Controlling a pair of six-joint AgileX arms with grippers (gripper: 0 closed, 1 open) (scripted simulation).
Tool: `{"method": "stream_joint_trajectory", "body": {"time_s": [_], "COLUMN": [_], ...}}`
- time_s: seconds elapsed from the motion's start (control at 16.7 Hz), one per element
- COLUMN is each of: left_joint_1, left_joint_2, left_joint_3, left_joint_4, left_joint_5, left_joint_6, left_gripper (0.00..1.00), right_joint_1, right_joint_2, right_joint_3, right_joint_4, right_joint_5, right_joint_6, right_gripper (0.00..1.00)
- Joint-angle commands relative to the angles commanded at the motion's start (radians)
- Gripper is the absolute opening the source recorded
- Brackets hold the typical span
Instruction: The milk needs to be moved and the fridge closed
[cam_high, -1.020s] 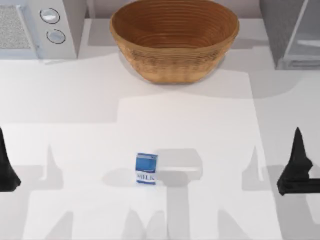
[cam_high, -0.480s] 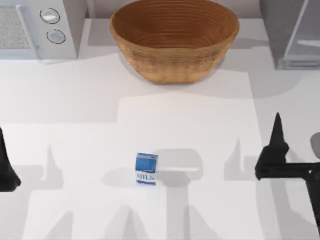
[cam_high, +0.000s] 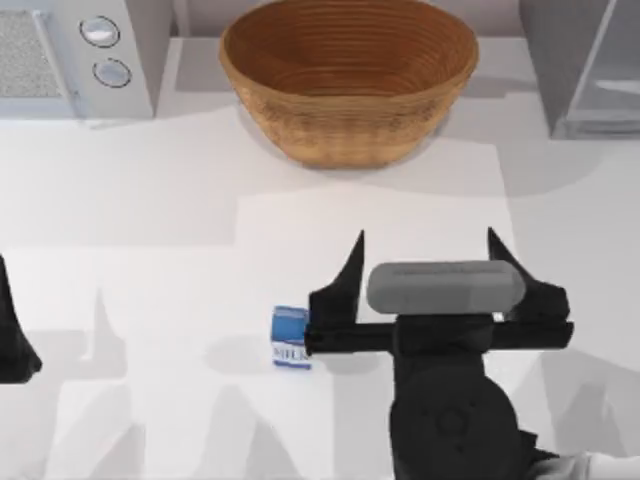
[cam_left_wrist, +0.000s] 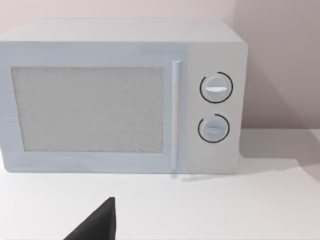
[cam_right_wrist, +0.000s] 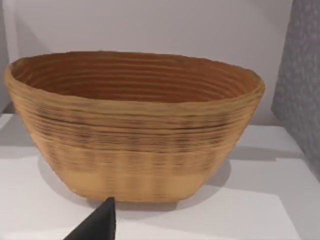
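The right gripper (cam_high: 424, 262) hovers with its fingers spread wide just beside the milk (cam_high: 289, 337), probably to line up for a grasp. The left gripper (cam_high: 12, 335) is parked at the table's left edge; I cannot tell its state.

The one piece of writing I can find is on the milk (cam_high: 289, 338), on the white band under its blue top. My right pincer (cam_high: 425, 270) covers the end of the word, so I make out only dark-blue capitals that look like "MIL". The box with two round knobs (cam_left_wrist: 122, 97) bears no lettering, nor does the wicker bowl (cam_right_wrist: 132, 122).
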Motion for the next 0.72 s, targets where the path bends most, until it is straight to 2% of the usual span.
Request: {"method": "stream_joint_trajectory", "body": {"time_s": [0.42,0.72], "left_joint_1": [0.0,0.0], "left_joint_2": [0.0,0.0], "left_joint_3": [0.0,0.0], "left_joint_4": [0.0,0.0], "left_joint_5": [0.0,0.0], "left_joint_6": [0.0,0.0], "left_gripper": [1.0,1.0], "right_joint_1": [0.12,0.143], "right_joint_2": [0.578,0.765], "right_joint_3": [0.366,0.501], "right_joint_4": [0.174,0.238], "right_joint_5": [0.201,0.279], "right_joint_6": [0.053,0.08], "right_gripper": [1.0,1.0]}}
